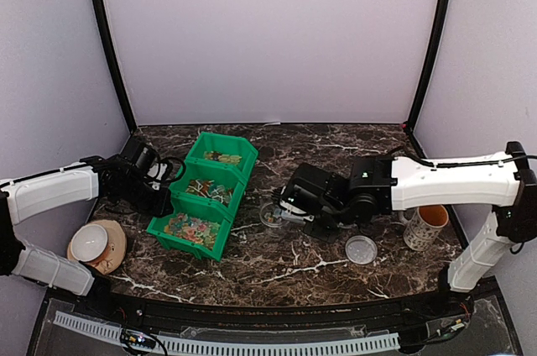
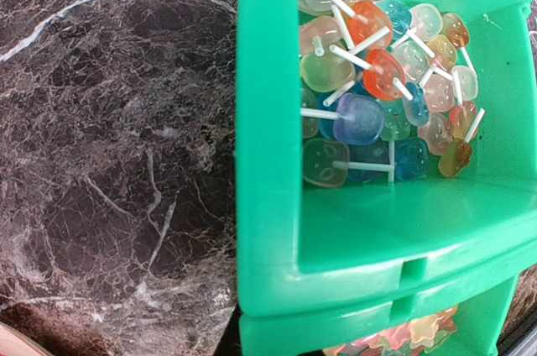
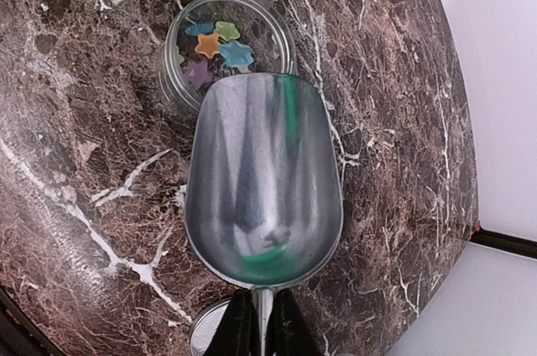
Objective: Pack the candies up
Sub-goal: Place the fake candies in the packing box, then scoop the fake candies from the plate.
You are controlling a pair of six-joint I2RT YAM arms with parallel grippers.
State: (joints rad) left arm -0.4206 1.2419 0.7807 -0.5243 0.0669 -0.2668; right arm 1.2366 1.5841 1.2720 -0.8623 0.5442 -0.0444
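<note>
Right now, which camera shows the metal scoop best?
Right wrist: the scoop fills the frame, empty, its lip at the clear tub. The top view shows only a small glimpse of it; the left wrist view shows none.

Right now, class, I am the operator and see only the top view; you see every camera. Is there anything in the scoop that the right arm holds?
Observer: No. The right wrist view shows the metal scoop empty, its lip by the clear tub.
Operator: Does the tub hold anything?
Observer: Yes, a few star-shaped candies: orange, blue, green, purple.
Operator: What fills the green bin?
Observer: In the left wrist view, one compartment holds sweets on white sticks.
</note>
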